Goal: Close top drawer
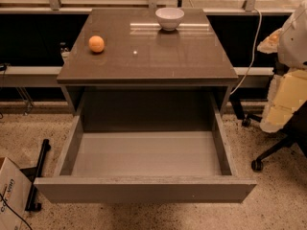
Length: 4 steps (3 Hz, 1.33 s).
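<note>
The top drawer [144,189] is pulled far out of the grey-brown cabinet [144,56] toward the camera. Its lighter grey inside [146,152] holds nothing, and its plain front panel has no handle. My arm shows at the right edge as white and cream parts. The gripper [282,104] hangs there, to the right of the drawer's right wall and apart from it, beside the cabinet's right side. It touches nothing of the drawer.
An orange [96,43] and a white bowl [170,18] sit on the cabinet top. An office chair base [268,152] stands on the floor at the right. A cardboard box [9,195] and a black bar [37,174] lie at the left.
</note>
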Each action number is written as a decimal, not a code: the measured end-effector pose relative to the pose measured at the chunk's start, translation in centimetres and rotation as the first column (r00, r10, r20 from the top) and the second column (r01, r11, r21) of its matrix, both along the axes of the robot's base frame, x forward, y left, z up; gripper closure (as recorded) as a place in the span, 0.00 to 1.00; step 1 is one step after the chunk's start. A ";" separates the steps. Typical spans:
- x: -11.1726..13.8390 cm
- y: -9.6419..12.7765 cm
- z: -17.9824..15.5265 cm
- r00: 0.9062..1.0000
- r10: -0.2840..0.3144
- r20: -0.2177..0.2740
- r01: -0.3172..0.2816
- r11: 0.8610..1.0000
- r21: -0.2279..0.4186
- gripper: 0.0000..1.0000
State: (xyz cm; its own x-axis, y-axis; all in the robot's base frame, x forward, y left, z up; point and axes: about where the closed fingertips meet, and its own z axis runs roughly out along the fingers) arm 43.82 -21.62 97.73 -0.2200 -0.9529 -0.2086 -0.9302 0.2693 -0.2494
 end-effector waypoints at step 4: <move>-4.9 3.8 -11.2 0.979 0.073 -0.193 -0.057 0.994 0.089 0.98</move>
